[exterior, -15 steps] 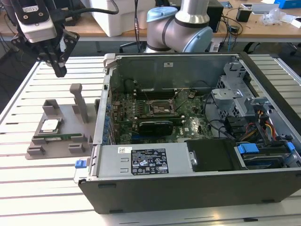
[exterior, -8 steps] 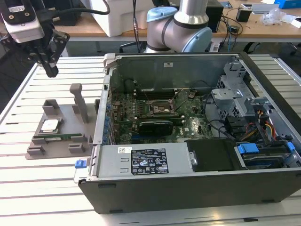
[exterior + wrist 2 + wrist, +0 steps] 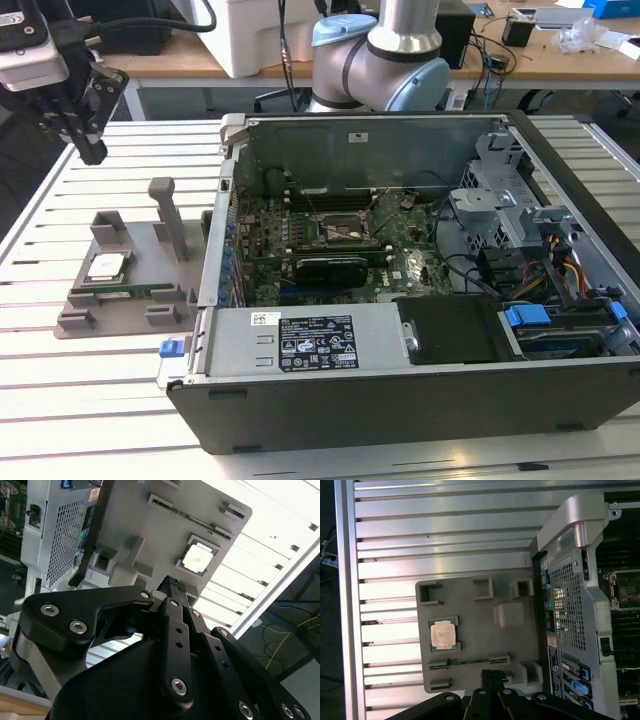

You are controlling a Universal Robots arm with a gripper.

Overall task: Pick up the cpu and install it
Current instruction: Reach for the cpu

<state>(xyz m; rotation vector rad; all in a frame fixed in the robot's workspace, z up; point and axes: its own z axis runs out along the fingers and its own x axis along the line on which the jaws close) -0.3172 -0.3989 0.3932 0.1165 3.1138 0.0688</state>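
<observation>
One cpu [image 3: 105, 266] in grey holder [image 3: 135, 250]; pincer [image 3: 90, 150] above it, apart, pressed together, empty.

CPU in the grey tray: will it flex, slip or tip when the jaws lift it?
Probably stiff: the cpu shows a flat metal top. Likely slippery, since that top looks smooth and shiny. Unlikely to roll or tip; it lies flat in a recess of the tray.

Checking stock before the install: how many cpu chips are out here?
1. The cpu lies in a pocket of the grey holder, at the exterior view's left of the open computer case; more could be hidden inside it.
</observation>
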